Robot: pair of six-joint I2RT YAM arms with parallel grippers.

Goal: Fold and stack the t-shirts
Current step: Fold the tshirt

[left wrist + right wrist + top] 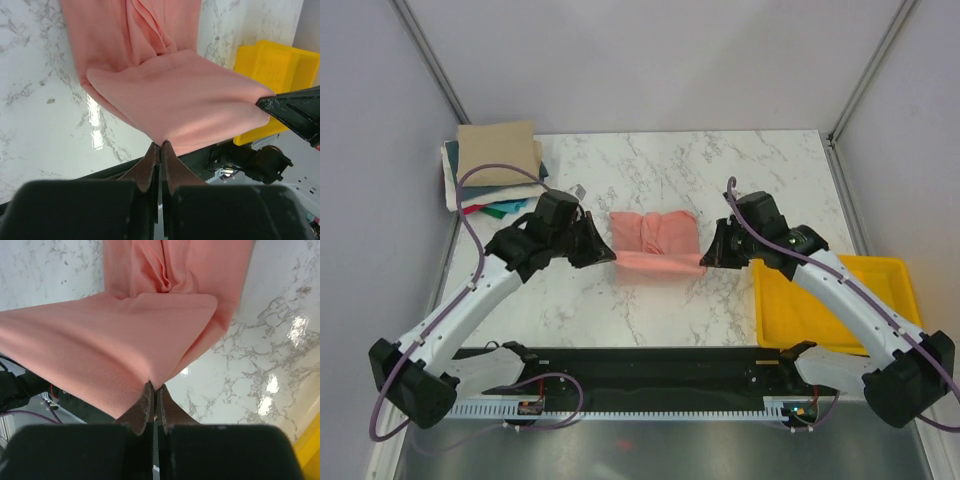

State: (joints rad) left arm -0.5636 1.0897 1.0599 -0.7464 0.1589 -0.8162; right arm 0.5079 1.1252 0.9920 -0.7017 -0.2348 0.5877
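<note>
So the left pincer [608,256] and right pincer [706,260] each clamp a near corner of the salmon-pink tee [655,235], edge stretched crosswise between them, body lying beyond on the bench [720,170], left of the yellow tray [860,262]

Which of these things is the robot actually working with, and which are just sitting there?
Part of the job:
- salmon-pink t-shirt, pinched along its near edge by the left gripper and the right gripper

Just lying about:
- pile of folded shirts, far left corner
- yellow tray, beside the right arm
- marble table
</note>
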